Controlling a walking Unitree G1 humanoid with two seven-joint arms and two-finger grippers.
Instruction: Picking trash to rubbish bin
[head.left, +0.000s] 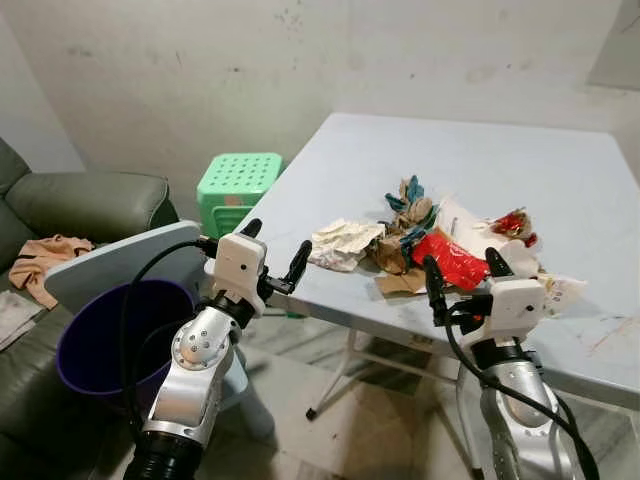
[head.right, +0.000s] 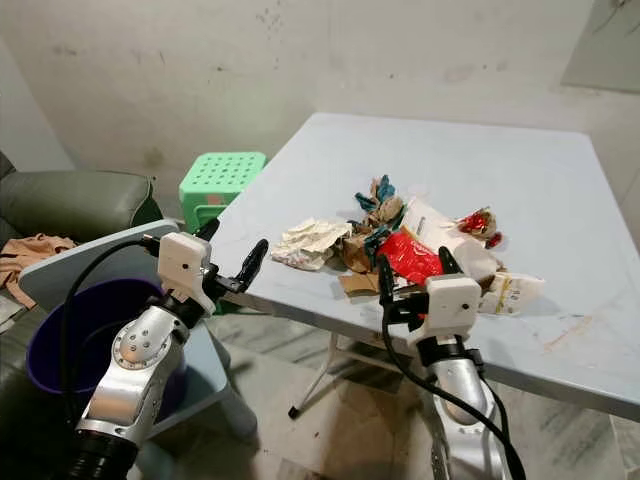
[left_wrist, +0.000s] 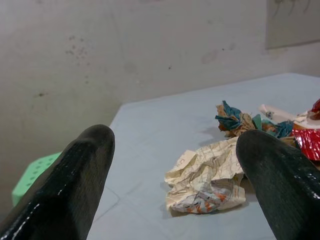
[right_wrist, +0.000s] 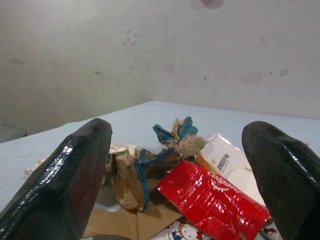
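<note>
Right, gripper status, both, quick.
Left gripper: open, holding nothing, at the table edge facing the crumpled paper.
Right gripper: open, holding nothing, in front of the red wrapper.

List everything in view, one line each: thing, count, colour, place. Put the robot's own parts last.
table: one, pale grey-blue, ahead of the robot
crumpled paper: one, cream, near the table's front edge, left end of the litter
red wrapper: one, red, in the pile before the right gripper
brown and teal scraps: a few, behind and beside the red wrapper
white packets: some, white, right part of the pile; count unclear
bin: one, purple, on a grey chair left of the table
chair: one, grey, under the bin
stool: one, green, by the wall
sofa: one, dark green, far left
cloth: one, tan, on the sofa
left gripper: fingers open, at the table's edge
right gripper: fingers open, at the pile
</note>
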